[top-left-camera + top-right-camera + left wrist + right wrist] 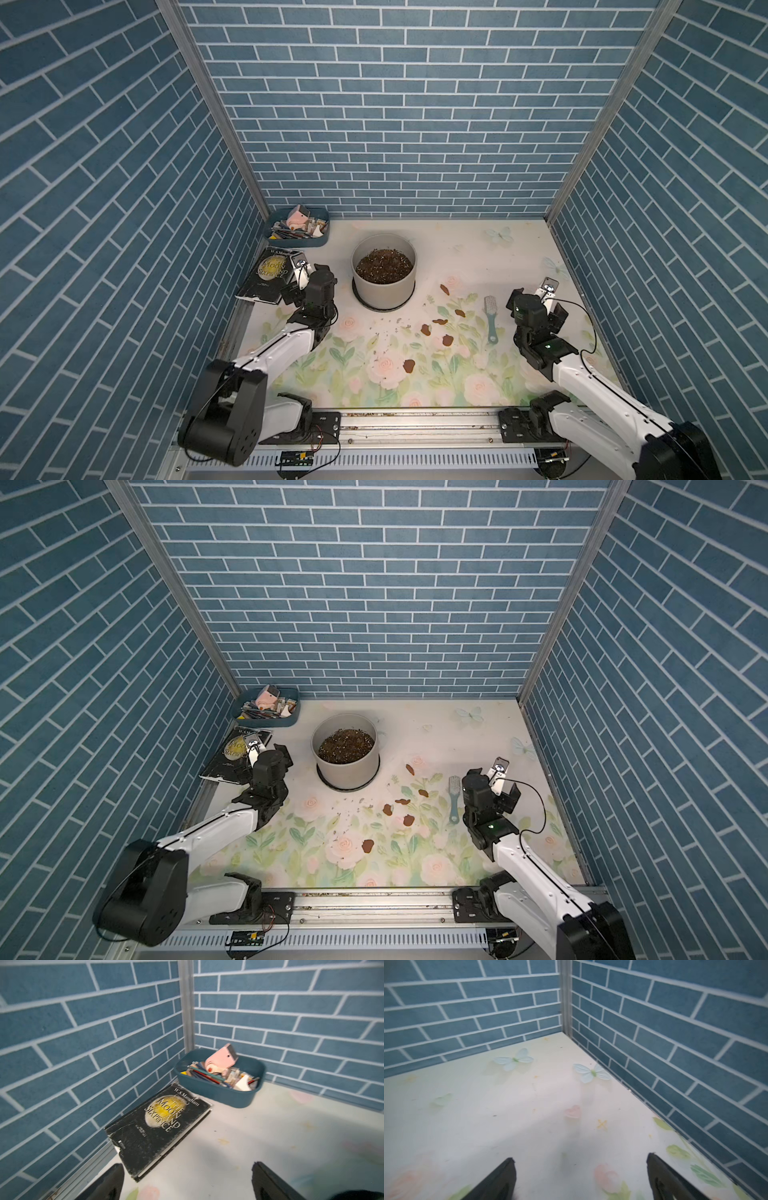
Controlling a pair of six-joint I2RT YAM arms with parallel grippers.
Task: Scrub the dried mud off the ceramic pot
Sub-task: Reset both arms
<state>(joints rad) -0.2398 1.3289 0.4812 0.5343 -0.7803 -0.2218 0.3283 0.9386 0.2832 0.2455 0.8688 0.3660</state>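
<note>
Your pot (383, 291) stands upright on its black saucer (376, 307) toward the back of the table (478, 253), full of soil (384, 266). Judge it heavy, rigid, smooth-walled and liable to chip, so steady it at the rim rather than lift it. The mud flakes (447, 340) lie loose on the table between pot and brush (490, 318); take that light brush by its thin handle. The left gripper (187, 1169) and right gripper (580, 1159) both have jaws apart, holding nothing. The flowered surface looks slick. Brick walls (415, 124) close in on three sides, and a book (266, 276) and tray (322, 242) crowd the left corner.
</note>
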